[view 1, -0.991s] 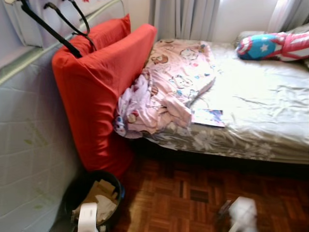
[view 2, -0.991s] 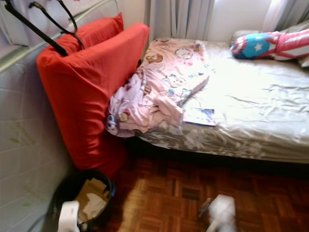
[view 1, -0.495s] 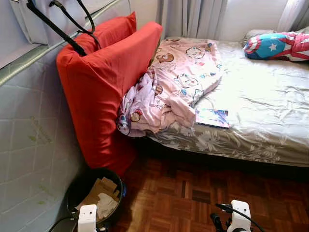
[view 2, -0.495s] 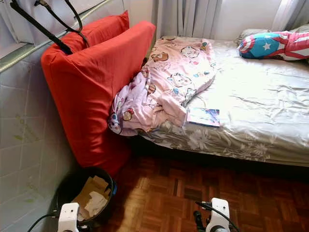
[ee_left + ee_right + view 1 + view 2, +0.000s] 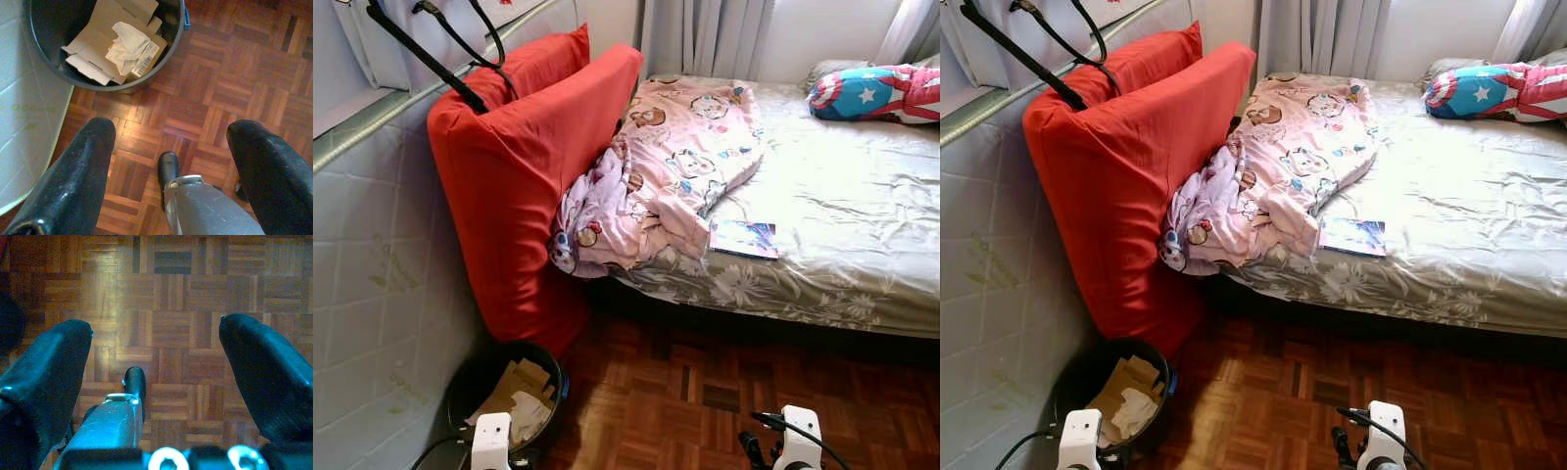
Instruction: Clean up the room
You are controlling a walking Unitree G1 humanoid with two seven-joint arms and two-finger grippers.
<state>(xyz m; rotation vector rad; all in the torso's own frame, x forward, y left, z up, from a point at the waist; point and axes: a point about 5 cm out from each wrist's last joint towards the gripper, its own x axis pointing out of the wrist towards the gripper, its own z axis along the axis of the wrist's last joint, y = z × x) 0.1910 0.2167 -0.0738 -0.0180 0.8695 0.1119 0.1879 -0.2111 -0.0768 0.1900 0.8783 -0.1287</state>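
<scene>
A crumpled pink cartoon-print blanket (image 5: 671,166) lies on the bed (image 5: 842,206), spilling over its near corner. A thin colourful booklet (image 5: 744,238) rests on the sheet beside it. On the parquet by the left wall stands a black bin (image 5: 465,387) holding cardboard (image 5: 105,29) and crumpled paper (image 5: 128,41). My left gripper (image 5: 171,132) hangs open over the floor just short of the bin, nothing between its fingers. My right gripper (image 5: 154,328) is open above bare parquet.
Two big red cushions (image 5: 524,176) lean between the bed and a pale mattress (image 5: 372,294) standing against the left wall. Black straps (image 5: 421,54) hang over the cushions. A star-patterned pillow (image 5: 871,93) lies at the bed's far end. Curtains (image 5: 705,34) hang behind.
The view was blurred one second ago and has steadied, shifting slightly as the camera moved. Blanket, booklet and bin have not moved. Both wrists sit still at the bottom edge.
</scene>
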